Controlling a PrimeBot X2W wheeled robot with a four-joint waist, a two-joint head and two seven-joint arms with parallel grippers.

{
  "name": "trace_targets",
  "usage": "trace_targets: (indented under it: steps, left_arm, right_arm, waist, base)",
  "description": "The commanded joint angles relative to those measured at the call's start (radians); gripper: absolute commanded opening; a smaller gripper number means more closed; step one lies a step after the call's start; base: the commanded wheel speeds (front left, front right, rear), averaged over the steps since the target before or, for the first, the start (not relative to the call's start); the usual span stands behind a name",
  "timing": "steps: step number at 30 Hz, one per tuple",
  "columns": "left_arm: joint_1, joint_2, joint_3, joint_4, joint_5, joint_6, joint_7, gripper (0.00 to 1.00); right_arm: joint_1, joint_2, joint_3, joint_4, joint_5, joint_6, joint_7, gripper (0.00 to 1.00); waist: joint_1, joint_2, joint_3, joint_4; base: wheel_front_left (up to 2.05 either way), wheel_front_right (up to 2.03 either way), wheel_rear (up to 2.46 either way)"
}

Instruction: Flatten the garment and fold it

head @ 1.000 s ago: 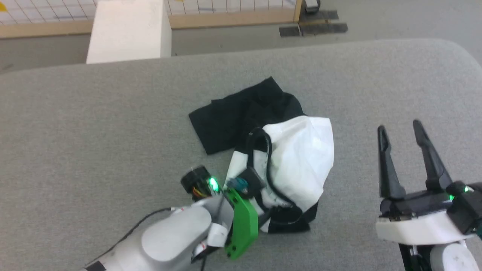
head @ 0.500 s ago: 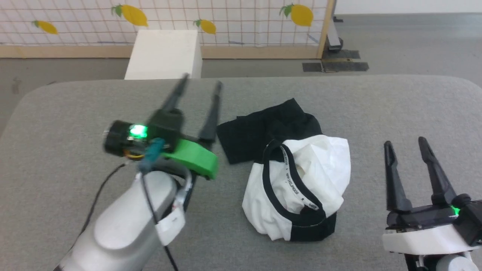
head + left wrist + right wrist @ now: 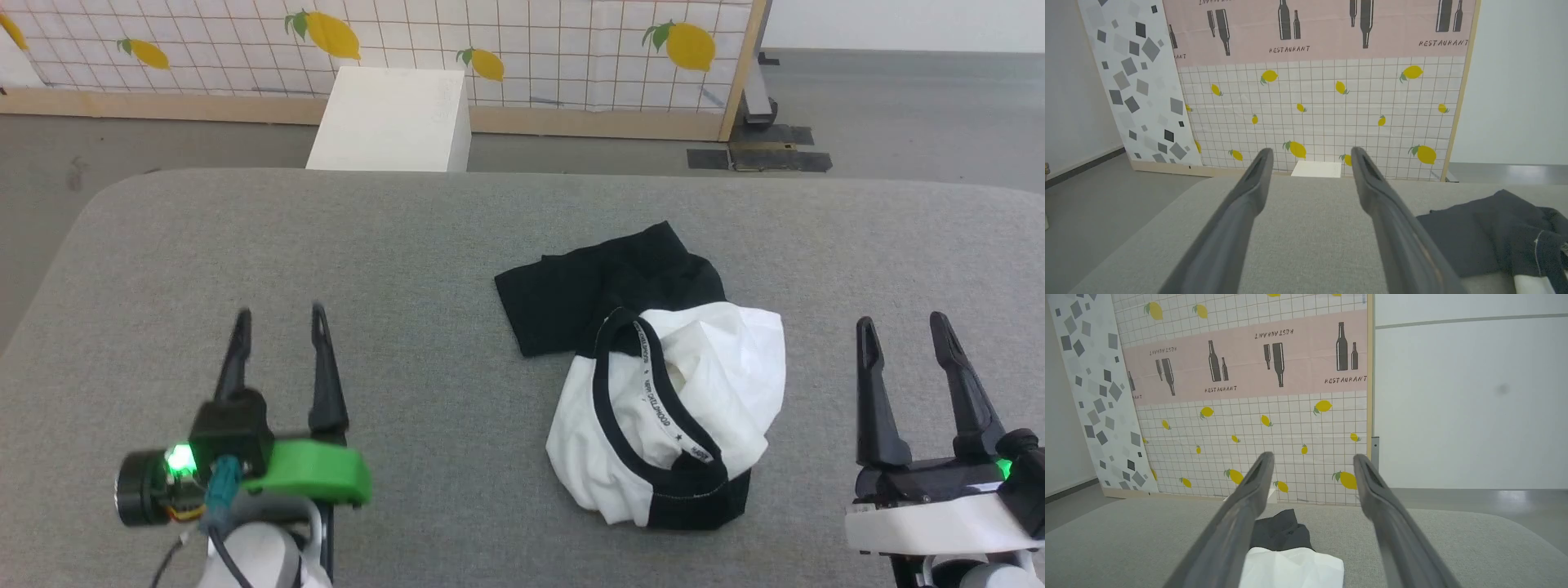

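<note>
1. The garment (image 3: pixel 665 408) is bunched; part of its black cloth lies under the white heap.
2. The print on its neck tape (image 3: pixel 653 390) is too small to read.
3. In the right wrist view, one of the fingers (image 3: pixel 1237 526) covers its side; the bottom edge crops it.

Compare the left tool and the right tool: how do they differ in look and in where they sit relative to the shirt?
The left tool has a bright green part at its base; the right tool sits on a white housing. The left tool is well clear of the garment; the right tool is much nearer, on its other side. Both are open, empty, and point away across the grey surface.
</note>
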Motion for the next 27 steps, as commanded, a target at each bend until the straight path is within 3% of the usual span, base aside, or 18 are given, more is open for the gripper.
trace_targets:
  steps: [1,9,15,16,22,27]
  left_arm:
    - [0.049,-0.029,0.030,0.020,0.032,-0.045,-0.003,1.00]
    - [0.114,-0.107,0.114,0.070,0.120,-0.145,-0.003,1.00]
    - [0.036,-0.135,0.170,0.086,0.149,-0.208,-0.004,1.00]
    - [-0.066,-0.125,0.189,0.119,0.157,-0.251,-0.004,1.00]
    - [-0.313,-0.086,0.157,0.269,0.171,-0.361,0.009,1.00]
    - [-0.527,-0.077,0.090,0.419,0.163,-0.444,0.143,1.00]
  right_arm:
    - [0.016,0.001,0.001,0.010,0.007,-0.002,-0.005,1.00]
    - [0.035,0.001,0.005,0.029,0.012,-0.002,-0.005,1.00]
    - [0.021,0.001,0.003,0.028,0.008,-0.002,-0.005,1.00]
    - [0.008,0.001,0.006,0.026,0.005,-0.002,-0.005,1.00]
    - [-0.016,0.001,0.010,0.019,0.005,-0.002,-0.005,1.00]
    - [-0.029,0.001,0.019,0.018,0.003,-0.002,-0.005,1.00]
  waist:
    - [0.0000,0.0000,-0.002,0.002]
    - [0.0000,0.0000,-0.008,0.004]
    - [0.0000,0.0000,0.001,-0.003]
    - [0.0000,0.0000,0.010,-0.009]
    - [0.0000,0.0000,0.039,-0.029]
    - [0.0000,0.0000,0.070,-0.056]
  base:
    - [0.00,0.00,0.00]
    - [0.00,0.00,0.00]
    - [0.00,0.00,0.00]
    - [0.00,0.00,0.00]
    - [0.00,0.00,0.00]
    - [0.00,0.00,0.00]
